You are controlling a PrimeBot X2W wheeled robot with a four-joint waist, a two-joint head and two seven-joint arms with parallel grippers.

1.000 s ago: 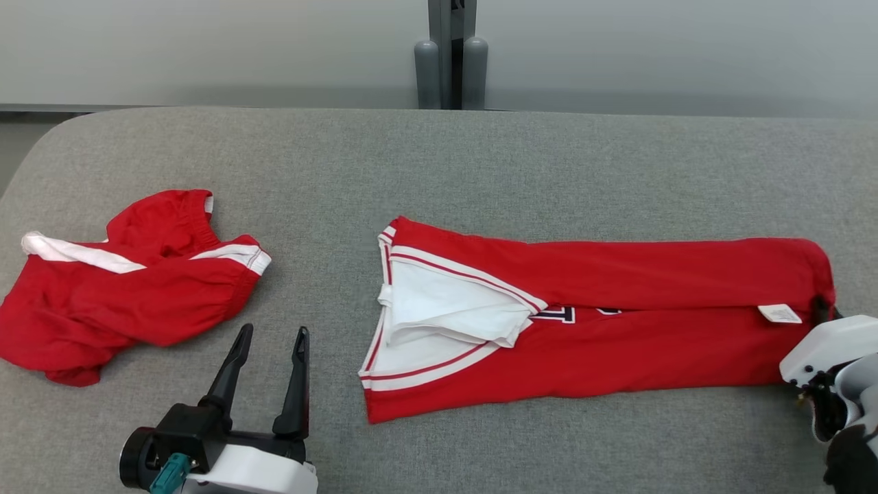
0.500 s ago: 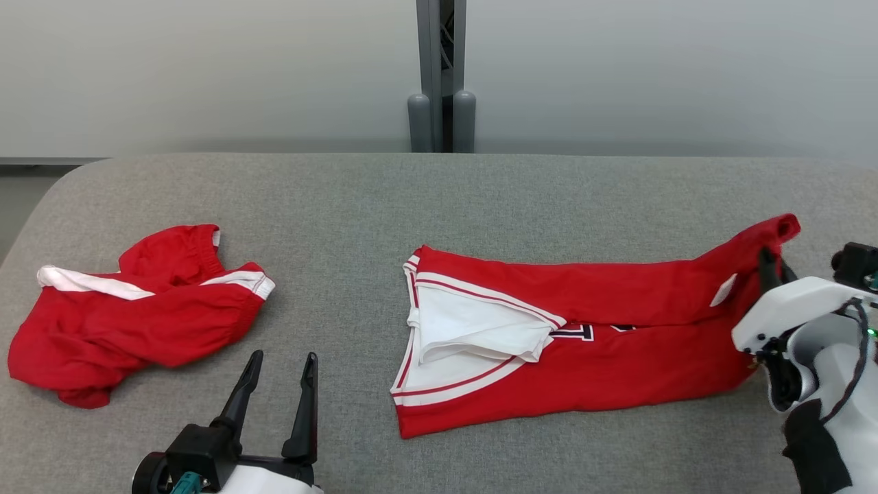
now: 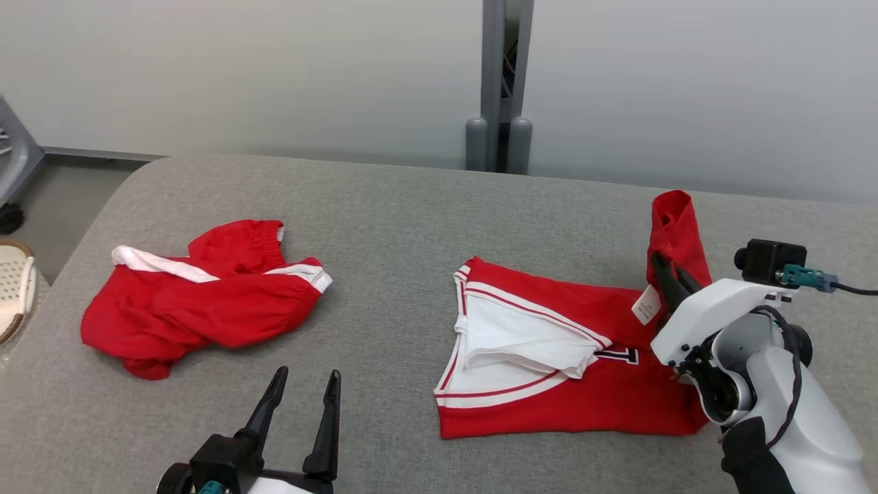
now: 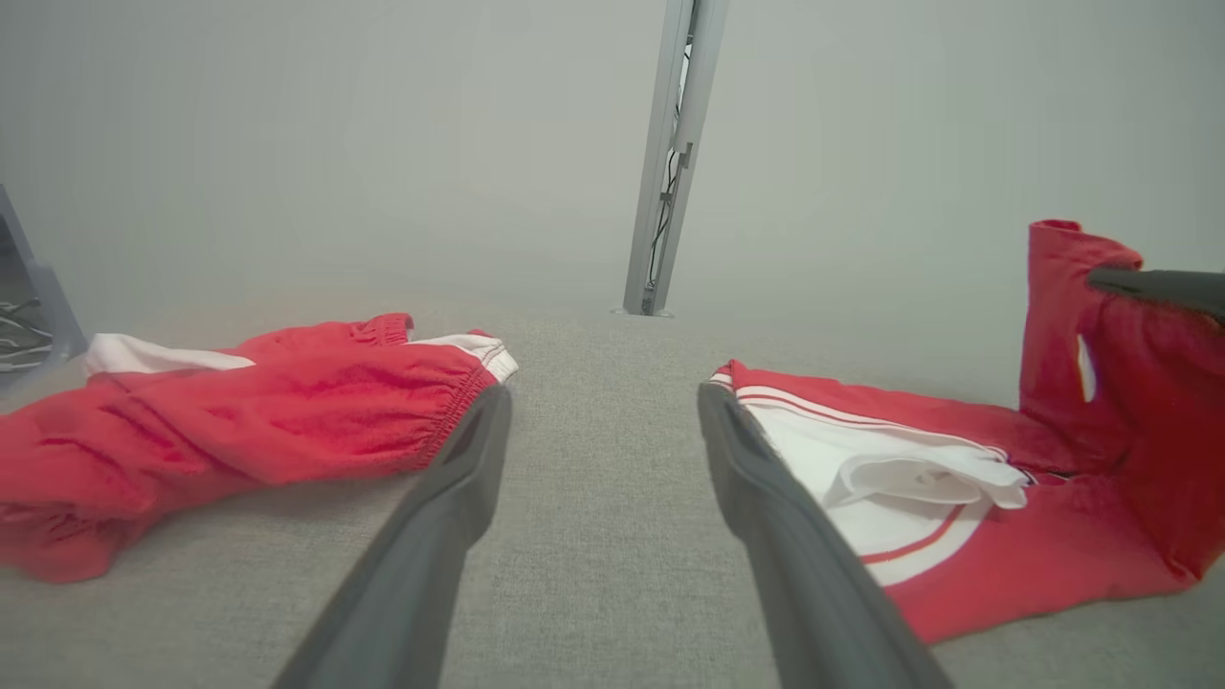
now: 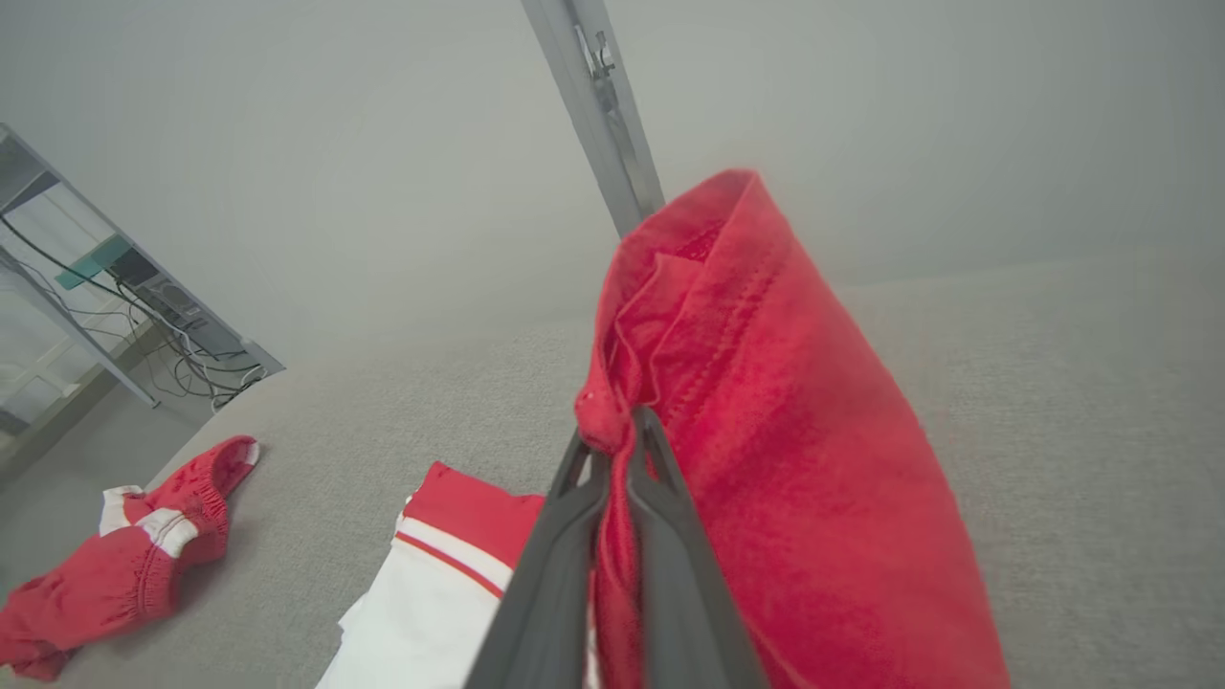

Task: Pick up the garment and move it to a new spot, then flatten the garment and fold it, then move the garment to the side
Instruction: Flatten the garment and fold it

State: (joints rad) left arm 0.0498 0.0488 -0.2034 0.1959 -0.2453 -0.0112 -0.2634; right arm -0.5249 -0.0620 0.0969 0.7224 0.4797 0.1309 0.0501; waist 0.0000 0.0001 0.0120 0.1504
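Observation:
The garment [image 3: 569,384], a red jersey with white trim and a white inner layer, lies on the grey padded table [image 3: 411,226] right of centre. Its right end is raised and stands upright, pinched in my shut right gripper [image 3: 664,266]. A white label hangs beside the fingers. In the right wrist view the red cloth [image 5: 794,431] drapes over my right gripper [image 5: 612,421]. My left gripper [image 3: 307,374] stands open over bare table near the front edge, left of the collar end. The left wrist view shows that open left gripper [image 4: 603,402] with the garment [image 4: 957,536] to its right.
A second red garment with white stripes [image 3: 199,302] lies crumpled at the table's left, also seen as the red heap [image 4: 239,421]. A grey post [image 3: 499,82] rises behind the table's far edge. A pale basket [image 3: 14,288] stands on the floor at left.
The head camera has shifted. My right gripper has lifted the garment's right end off the table and carried it leftwards over the rest. The left gripper stays open but is moving.

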